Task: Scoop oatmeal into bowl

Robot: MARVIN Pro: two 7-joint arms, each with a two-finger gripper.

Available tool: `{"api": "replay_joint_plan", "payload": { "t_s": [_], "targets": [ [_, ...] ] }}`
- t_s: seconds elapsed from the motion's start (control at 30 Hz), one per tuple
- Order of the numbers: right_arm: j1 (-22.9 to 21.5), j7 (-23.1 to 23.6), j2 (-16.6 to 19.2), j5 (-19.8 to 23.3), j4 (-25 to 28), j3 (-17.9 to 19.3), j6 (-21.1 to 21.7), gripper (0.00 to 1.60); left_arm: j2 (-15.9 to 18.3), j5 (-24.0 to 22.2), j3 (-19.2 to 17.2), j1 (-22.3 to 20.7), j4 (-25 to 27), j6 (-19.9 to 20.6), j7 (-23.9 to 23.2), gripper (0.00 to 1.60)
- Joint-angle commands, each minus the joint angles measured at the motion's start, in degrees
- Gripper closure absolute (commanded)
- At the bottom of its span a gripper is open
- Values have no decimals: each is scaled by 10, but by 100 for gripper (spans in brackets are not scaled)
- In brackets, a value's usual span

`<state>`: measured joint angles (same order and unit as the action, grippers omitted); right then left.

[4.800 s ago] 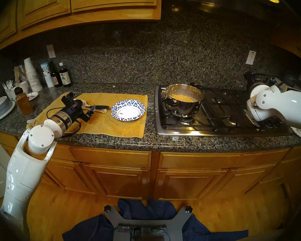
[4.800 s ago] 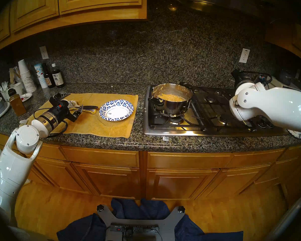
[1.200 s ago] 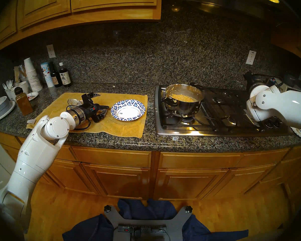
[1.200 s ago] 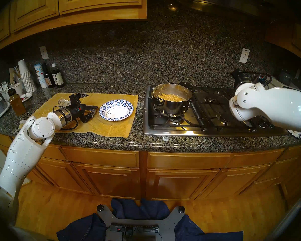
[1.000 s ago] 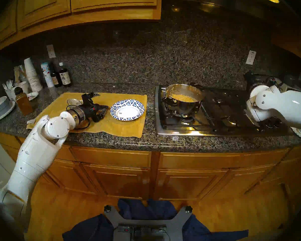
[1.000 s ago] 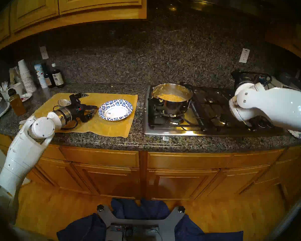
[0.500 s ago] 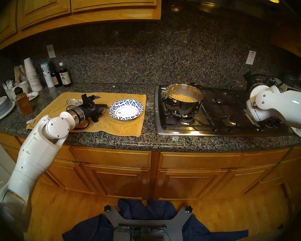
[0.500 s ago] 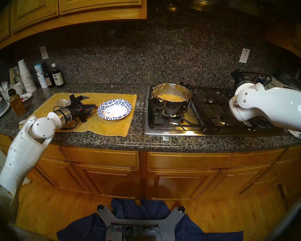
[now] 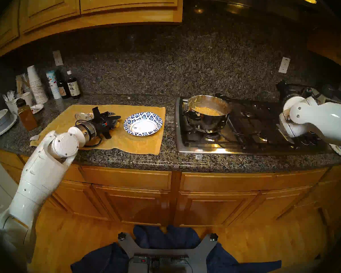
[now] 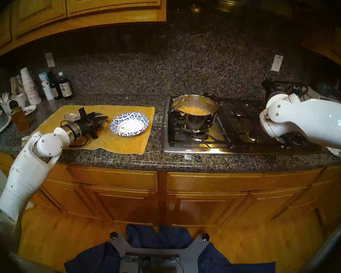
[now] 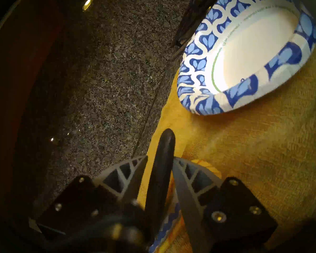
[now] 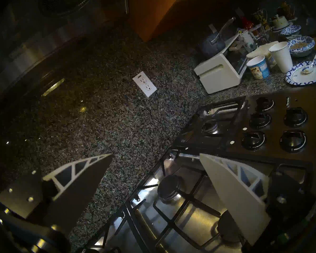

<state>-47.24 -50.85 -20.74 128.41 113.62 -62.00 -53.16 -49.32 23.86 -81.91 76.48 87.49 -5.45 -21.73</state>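
Bowl point(image 9: 143, 124) beside left gripper point(image 11: 160, 159) (towel point(image 9: 138, 142) beneath); pot point(image 9: 208, 117) apart.

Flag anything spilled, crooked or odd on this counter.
The yellow cloth mat lies askew, its front edge wavy and buckled. Pale crumbs dot the left edge of the steel stovetop. The blue-and-white paper bowl sits upright, holding no oatmeal.

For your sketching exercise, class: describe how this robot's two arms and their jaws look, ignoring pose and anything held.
Both arms have glossy white rounded shells with small screws. The left arm ends in a silver metal ring, a black wrist block with a red-and-blue mark and a looping black cable. The left gripper has grey trussed, wedge-shaped jaws on black mounts. The right gripper has white trussed jaws.
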Motion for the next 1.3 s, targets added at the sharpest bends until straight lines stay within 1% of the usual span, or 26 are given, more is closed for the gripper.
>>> {"api": "replay_joint_plan", "payload": {
  "t_s": [0.0,0.13,0.17,0.2,0.23,0.47,0.57,0.67,0.8,0.83,0.87,0.9,1.0,1.27],
  "targets": [
    [-19,6,-2,-8,-1,13,-2,0,0,-5,-11,-18,14,1,3,86],
    [-19,6,-3,-8,-1,12,-2,0,0,-7,-12,-15,14,-1,5,90],
    [-19,6,-3,-7,-1,12,-2,0,0,-8,-12,-14,14,-2,6,93],
    [-19,6,-3,-7,-1,12,-2,0,0,-8,-13,-12,12,-4,9,105],
    [-20,6,-3,-7,-1,12,-2,0,0,-9,-14,-11,11,-5,9,160],
    [-20,7,-3,-7,-1,11,-2,0,-7,-1,-18,-2,8,-3,36,160],
    [-20,7,-3,-7,-1,11,-2,0,-10,17,-16,1,4,-9,64,160],
    [-20,7,-4,-6,-1,11,-2,0,-14,46,-17,1,6,-18,96,160],
    [-19,6,-4,-5,-2,11,-3,0,-14,74,-24,-6,19,-22,123,160],
    [-19,6,-4,-5,-2,11,-3,0,-14,78,-22,-7,22,-23,138,160],
    [-19,6,-5,-5,-2,11,-3,0,-15,80,-26,-9,27,-24,137,160],
    [-19,6,-5,-4,-2,11,-3,0,-15,84,-26,-10,30,-27,148,160],
    [-18,6,-5,-4,-2,11,-3,0,-15,93,-30,-11,45,-31,161,160],
    [-19,7,-6,-3,-2,11,-4,0,-18,104,-38,-3,80,-36,185,160]
  ]
}}
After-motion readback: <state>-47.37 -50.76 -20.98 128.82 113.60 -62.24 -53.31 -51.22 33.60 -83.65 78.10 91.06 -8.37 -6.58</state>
